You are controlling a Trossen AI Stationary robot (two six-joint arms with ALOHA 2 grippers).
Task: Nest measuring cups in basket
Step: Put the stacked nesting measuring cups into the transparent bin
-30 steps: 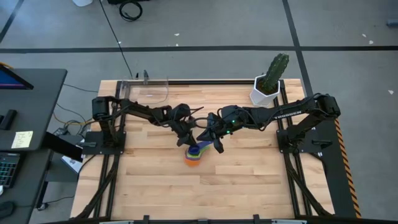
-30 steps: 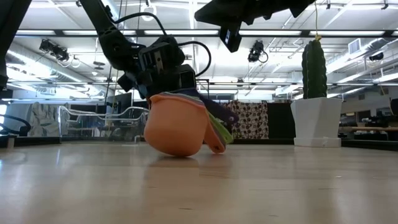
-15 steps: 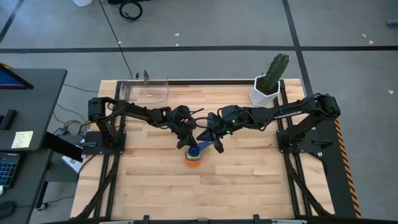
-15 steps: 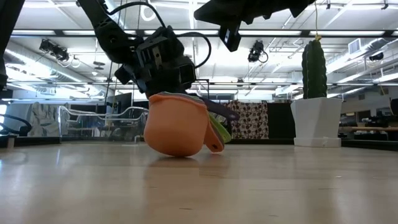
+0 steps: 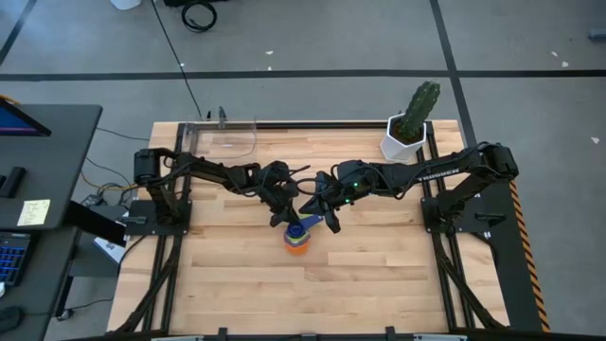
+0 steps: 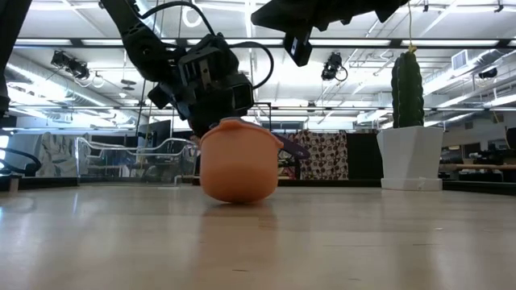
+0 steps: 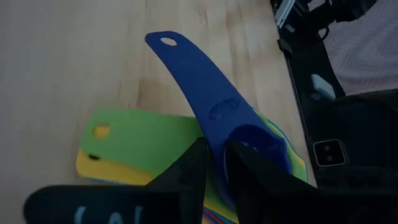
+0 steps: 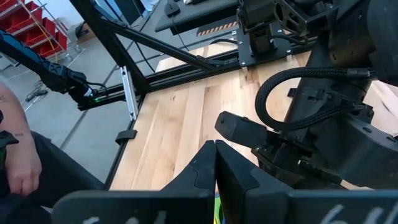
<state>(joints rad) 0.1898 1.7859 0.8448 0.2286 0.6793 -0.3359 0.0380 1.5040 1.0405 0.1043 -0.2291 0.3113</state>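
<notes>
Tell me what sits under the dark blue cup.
Under the dark blue cup, held by the left hand, green and yellow handles show; the orange cup is outermost. The bowls between are hidden.

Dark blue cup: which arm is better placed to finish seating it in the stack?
Left. Its hand grips the dark blue cup by the rim, right over the nested stack. The right hand hovers beside, shut and empty.

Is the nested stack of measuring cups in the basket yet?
No. The stack sits on the bare table mid-table; the clear basket at the far-left corner holds no cups.
</notes>
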